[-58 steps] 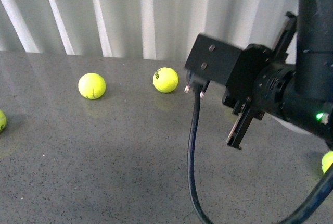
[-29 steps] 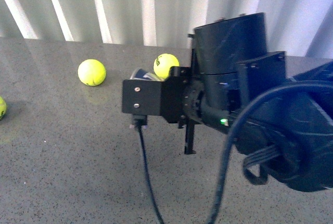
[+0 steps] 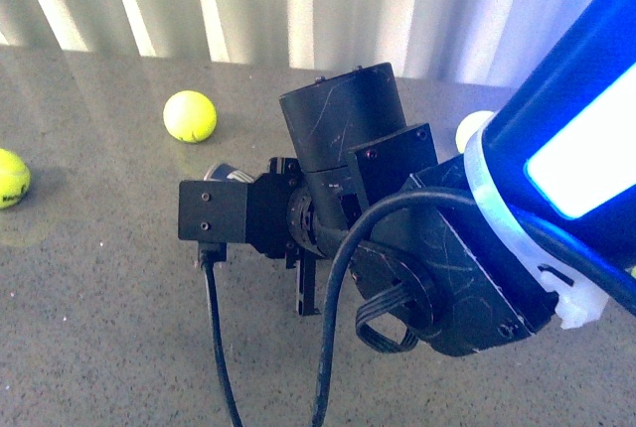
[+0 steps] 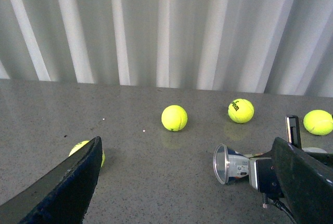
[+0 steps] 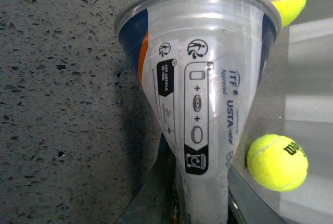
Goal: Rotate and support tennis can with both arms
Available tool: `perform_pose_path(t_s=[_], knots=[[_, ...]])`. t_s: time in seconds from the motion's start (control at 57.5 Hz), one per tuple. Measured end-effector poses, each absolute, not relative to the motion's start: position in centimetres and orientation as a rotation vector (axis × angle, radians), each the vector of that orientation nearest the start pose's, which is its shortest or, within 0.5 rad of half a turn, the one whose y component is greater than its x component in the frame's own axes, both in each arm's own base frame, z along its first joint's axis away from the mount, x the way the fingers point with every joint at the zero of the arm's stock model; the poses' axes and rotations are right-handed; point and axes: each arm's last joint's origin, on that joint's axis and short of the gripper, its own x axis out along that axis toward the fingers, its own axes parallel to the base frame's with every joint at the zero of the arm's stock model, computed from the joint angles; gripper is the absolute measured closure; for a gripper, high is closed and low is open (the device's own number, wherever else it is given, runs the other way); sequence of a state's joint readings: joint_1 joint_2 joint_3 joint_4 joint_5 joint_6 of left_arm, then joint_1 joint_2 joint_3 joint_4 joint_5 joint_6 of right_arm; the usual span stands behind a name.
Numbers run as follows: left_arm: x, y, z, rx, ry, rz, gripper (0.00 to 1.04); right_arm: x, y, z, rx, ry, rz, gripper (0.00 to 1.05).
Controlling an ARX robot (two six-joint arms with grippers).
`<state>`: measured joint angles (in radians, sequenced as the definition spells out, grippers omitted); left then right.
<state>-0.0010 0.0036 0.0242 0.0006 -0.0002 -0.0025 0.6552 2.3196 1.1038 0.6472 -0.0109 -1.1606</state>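
Grey speckled stone forms the table (image 4: 130,182), glossy enough to mirror the white ribbed wall (image 4: 166,26) behind it. Yellow-green balls lie scattered across it.

The left wrist view gives the widest look. Three balls sit toward the wall, the middle one (image 4: 241,111) marked in black, and a fourth ball (image 4: 86,148) is half hidden behind a finger. The tennis can (image 4: 232,164) lies level and low over the table, its open mouth pointing away from the black hardware at its far end. Whether it touches the stone I cannot tell. The left gripper (image 4: 187,141) has its jaws spread wide, holding nothing and well short of the can.

Only the right wrist view shows the grasp. The right gripper (image 5: 200,211) is clamped on the can's clear body, and the label's small print faces the lens.

The front view is mostly filled by the black right arm (image 3: 397,238) and its cable (image 3: 214,338), with the can almost entirely hidden. A blue-and-white shape (image 3: 576,129) at the edge is too close to make out.
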Motion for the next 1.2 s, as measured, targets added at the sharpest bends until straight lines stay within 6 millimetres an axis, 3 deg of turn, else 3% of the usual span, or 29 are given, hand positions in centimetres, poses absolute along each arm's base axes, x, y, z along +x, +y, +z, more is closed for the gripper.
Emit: perform_pose_path(t_s=[0.574, 0.626, 0.834, 1.026, 1.199], knots=[[9.6, 0.0, 17.2, -0.002, -0.021, -0.001, 0.07, 33.9, 26.1, 2.8, -1.222, 0.126, 0.880, 0.93], [9.6, 0.0, 17.2, -0.002, -0.021, -0.001, 0.07, 33.9, 26.0, 2.8, -1.222, 0.127, 0.877, 0.86], [9.6, 0.0, 17.2, -0.002, -0.021, 0.000, 0.07, 33.6, 25.7, 2.6, -1.197, 0.147, 0.884, 0.39], [9.6, 0.0, 17.2, -0.002, -0.021, -0.001, 0.07, 32.7, 25.1, 3.5, -1.170, 0.162, 0.901, 0.08], [9.6, 0.0, 17.2, -0.002, -0.021, -0.001, 0.07, 32.1, 24.3, 4.7, -1.157, 0.156, 0.905, 0.07]])
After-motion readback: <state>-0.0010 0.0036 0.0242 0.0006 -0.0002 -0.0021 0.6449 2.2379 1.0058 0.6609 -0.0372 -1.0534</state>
